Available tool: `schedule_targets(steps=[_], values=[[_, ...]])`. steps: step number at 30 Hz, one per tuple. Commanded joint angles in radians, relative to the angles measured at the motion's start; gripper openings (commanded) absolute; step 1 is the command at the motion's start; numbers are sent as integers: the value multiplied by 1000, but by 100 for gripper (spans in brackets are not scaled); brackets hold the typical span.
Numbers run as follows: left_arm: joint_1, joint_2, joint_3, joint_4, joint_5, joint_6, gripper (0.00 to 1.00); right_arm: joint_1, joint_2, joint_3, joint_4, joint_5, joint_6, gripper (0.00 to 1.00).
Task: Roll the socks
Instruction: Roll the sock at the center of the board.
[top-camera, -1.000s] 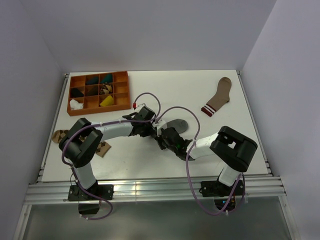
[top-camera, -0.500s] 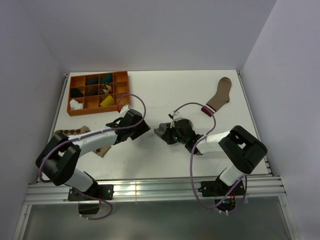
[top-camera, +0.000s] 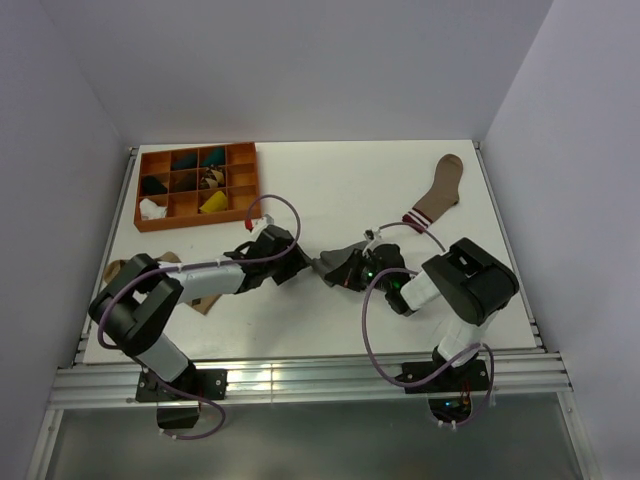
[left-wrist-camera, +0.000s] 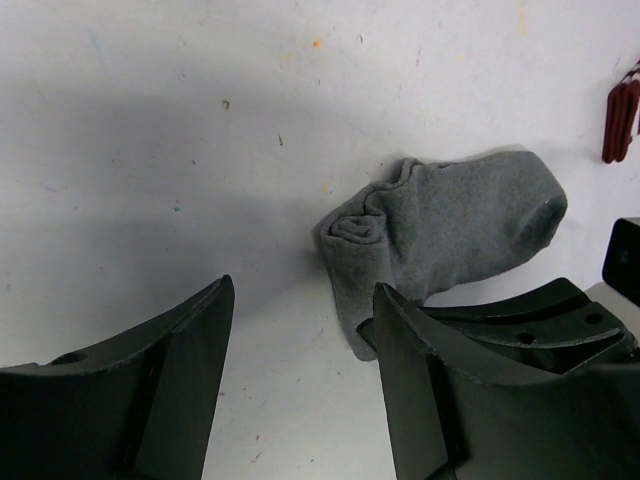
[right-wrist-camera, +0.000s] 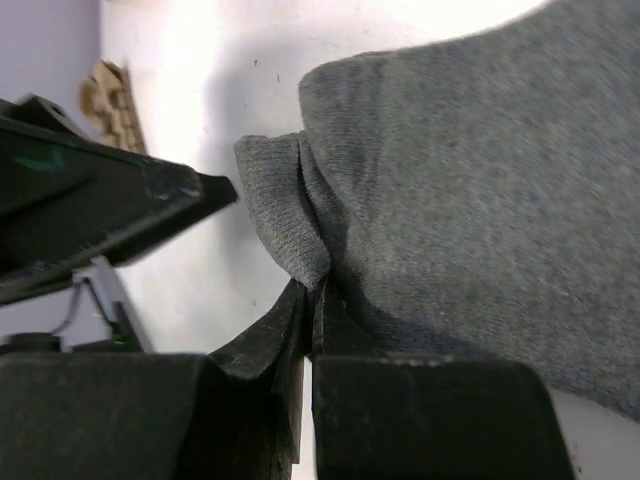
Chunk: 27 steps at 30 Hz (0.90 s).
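Roughly at the middle of the white tabletop (top-camera: 320, 180), a shade toward 6 o'clock, lies the short plain grey fabric sock (top-camera: 340, 262). Its 9 o'clock end is curled into a small, partly made roll, seen clearly from the left wrist (left-wrist-camera: 450, 230). The rest spreads flat toward 3 o'clock.

The right gripper (top-camera: 352, 270) comes in from the 4 o'clock side. Its two black fingers are pressed together on a folded edge of the grey sock (right-wrist-camera: 470, 170). The wrist view shows the pinch (right-wrist-camera: 312, 295) with cloth bunched above the tips.

The left gripper (top-camera: 296, 262) sits just at 9 o'clock of the sock. Its fingers stand apart with the sock's curled end partly between them (left-wrist-camera: 305, 290), and the near edge of the sock passes behind its right finger.

At 10 o'clock on the table sits the orange plastic tray with a grid of compartments (top-camera: 190, 222), several holding small dark, yellow and white bundles. At 2 o'clock the long brown sock with the maroon-and-white striped cuff (top-camera: 437, 195) lies flat, well apart from both arms. At 8 o'clock, partly under the left arm, lies the tan-and-brown diamond-patterned sock (top-camera: 120, 270).
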Motion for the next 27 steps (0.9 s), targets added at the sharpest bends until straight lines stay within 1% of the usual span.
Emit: schedule_targets(steps=[1,4,6,13,18,27], values=[[-14,19,41,56,19,-14,63,-23,53,-49,100,-39,131,0],[-17,43,41,64,19,-17,62,-35,91,-60,149,-57,189,0],[-19,52,40,74,19,-19,62,-36,112,-58,146,-52,212,0],[-22,85,41,113,22,-8,61,-52,134,-60,141,-65,234,0],[-20,115,55,105,21,0,59,-56,137,-60,135,-66,239,0],[-26,181,89,70,44,16,48,-59,132,-57,127,-66,234,0]])
